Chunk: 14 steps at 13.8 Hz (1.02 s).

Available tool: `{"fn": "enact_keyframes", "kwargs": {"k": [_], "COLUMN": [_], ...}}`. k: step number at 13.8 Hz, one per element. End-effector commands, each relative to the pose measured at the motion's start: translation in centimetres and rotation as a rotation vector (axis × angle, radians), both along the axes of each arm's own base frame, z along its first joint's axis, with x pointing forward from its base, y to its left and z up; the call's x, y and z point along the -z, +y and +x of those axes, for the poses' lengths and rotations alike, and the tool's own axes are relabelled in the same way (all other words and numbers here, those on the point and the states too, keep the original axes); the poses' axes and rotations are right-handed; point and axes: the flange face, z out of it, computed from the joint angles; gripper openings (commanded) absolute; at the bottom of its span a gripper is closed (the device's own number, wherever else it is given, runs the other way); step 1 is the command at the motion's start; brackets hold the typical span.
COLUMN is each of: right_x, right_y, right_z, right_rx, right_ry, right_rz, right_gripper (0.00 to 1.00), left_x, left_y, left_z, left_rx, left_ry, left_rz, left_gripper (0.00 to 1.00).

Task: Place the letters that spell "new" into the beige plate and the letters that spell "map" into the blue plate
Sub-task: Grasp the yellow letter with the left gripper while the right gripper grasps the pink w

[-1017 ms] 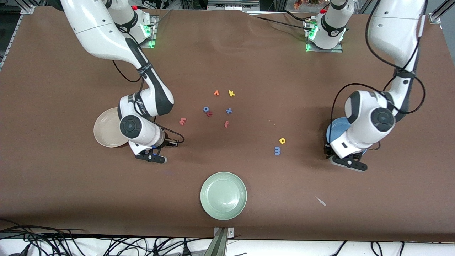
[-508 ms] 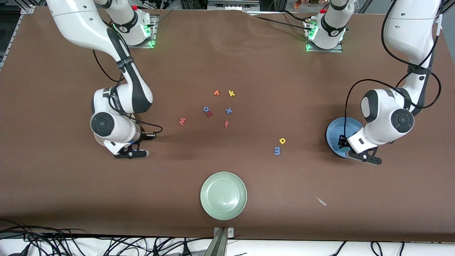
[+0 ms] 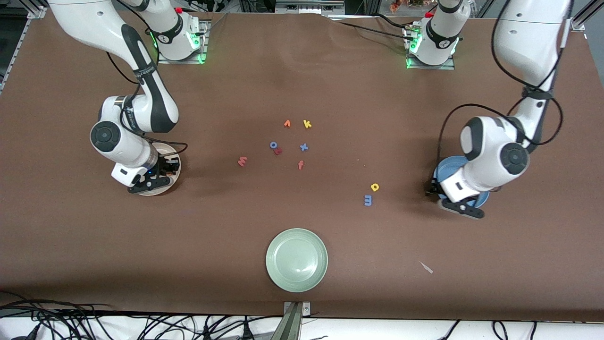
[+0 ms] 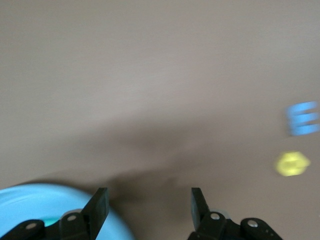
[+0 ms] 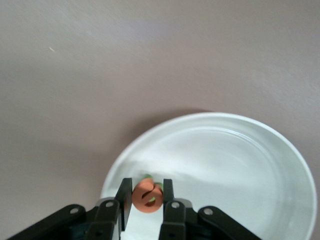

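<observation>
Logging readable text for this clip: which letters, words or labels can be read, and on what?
"k": yellow k, foam, on the table.
"x": blue x, foam.
"f": salmon f, foam.
"o": blue o, foam.
"m": blue m, foam, lying sideways.
"e": orange e, in the right hand over the beige plate.
Right arm's print: too small to read.
Nothing readable in the open left hand by the blue plate.

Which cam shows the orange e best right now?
Right wrist view: the orange e fills the gap between the right tool's fingers, over the beige plate, with something green right beside it. Front view hides it under the right arm. Left wrist view doesn't show it.
</observation>
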Motion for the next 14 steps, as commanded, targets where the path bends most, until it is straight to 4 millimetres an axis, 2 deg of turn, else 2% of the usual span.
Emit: {"fn": "enact_keyframes", "kwargs": {"k": [1, 2, 4, 5, 7, 11, 13, 14], "right_x": [-0.4, -0.3, -0.6, -0.7, -0.9, -1.6, -1.6, -1.4], "right_y": [-1.3, -1.2, -0.8, -0.4, 2.5, 9.4, 11.5, 12.3], "right_z": [-0.7, -0.7, -0.5, -0.4, -0.5, -0.8, -1.0, -1.2], "right_rx": [-0.018, -0.014, 0.004, 0.048, 0.148, 0.353, 0.434, 0.466], "right_ry": [-0.001, -0.001, -0.009, -0.012, -0.019, -0.03, -0.028, -0.024], "right_rz": [0.017, 0.019, 0.021, 0.021, 0.035, 0.07, 0.081, 0.084], "right_gripper": [0.51, 0.98, 1.0, 1.0, 1.0, 1.0, 1.0, 1.0], "left_x": [2.1, 2.8, 4.4, 5.3, 5.9, 6.5, 6.8, 7.1], "left_y": [-7.0, -8.9, -11.9, -12.7, -12.8, -13.2, -13.6, -13.6], "left_z": [-0.7, -1.2, -2.3, -2.5, -2.3, -3.2, -3.5, -3.8], "left_rx": [-0.018, -0.035, -0.058, -0.05, -0.05, -0.04, -0.033, -0.032], "left_ry": [0.009, 0.004, 0.013, 0.01, -0.008, 0.007, 0.012, 0.019], "left_rz": [-0.058, -0.057, -0.045, -0.037, -0.033, -0.026, -0.024, -0.021], "left_gripper": [0.78, 0.81, 0.81, 0.81, 0.81, 0.84, 0.82, 0.78]}}
